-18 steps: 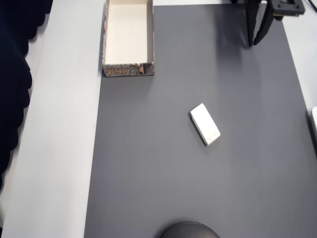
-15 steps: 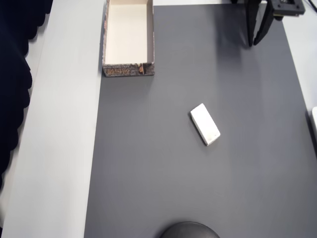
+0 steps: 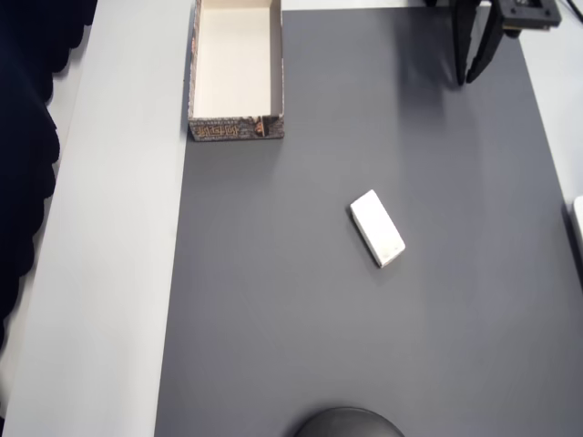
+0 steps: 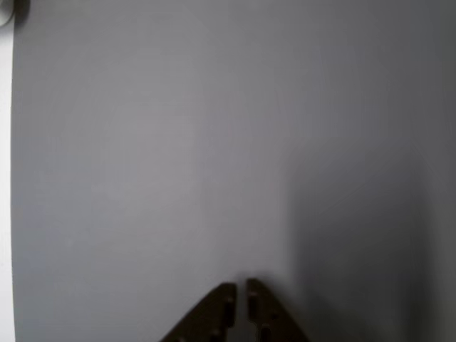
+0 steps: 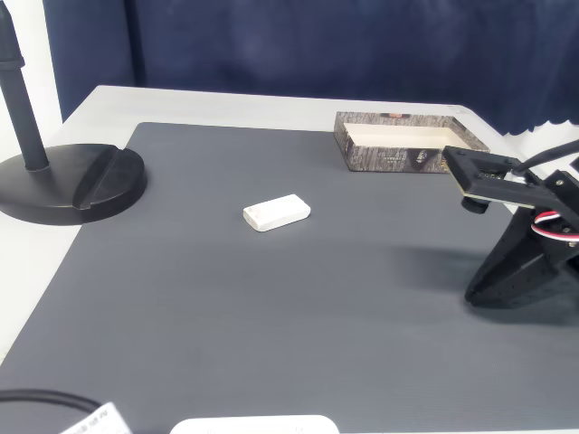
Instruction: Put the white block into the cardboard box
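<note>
**Fingers nearly closed and empty, block lying alone on the mat**

Fingers (image 4: 241, 303) of the arm are almost together in the wrist view, with only a thin gap between the two dark tips, and nothing is held between them. Under them there is only the bare grey mat (image 4: 178, 142). In the overhead view the fingers (image 3: 474, 55) point down over the mat near its top right corner, well apart from both task things. In the fixed view the black arm (image 5: 525, 244) stands at the right edge of the mat.

The white block (image 3: 377, 228) lies flat on the mat, a little right of its middle in the overhead view, turned diagonally to the mat's edges. Nothing touches it. In the fixed view the white block (image 5: 276, 212) is seen left of the centre.

The cardboard box (image 3: 235, 127) sits at the top left corner of the mat in the overhead view, partly over the mat's left edge on the light surface (image 3: 109, 273). It is open at the top and its cream inside holds nothing. In the fixed view the cardboard box (image 5: 389, 155) is at the far edge.

A black round stand base (image 5: 72, 181) rests at the left side of the surface in the fixed view.
</note>
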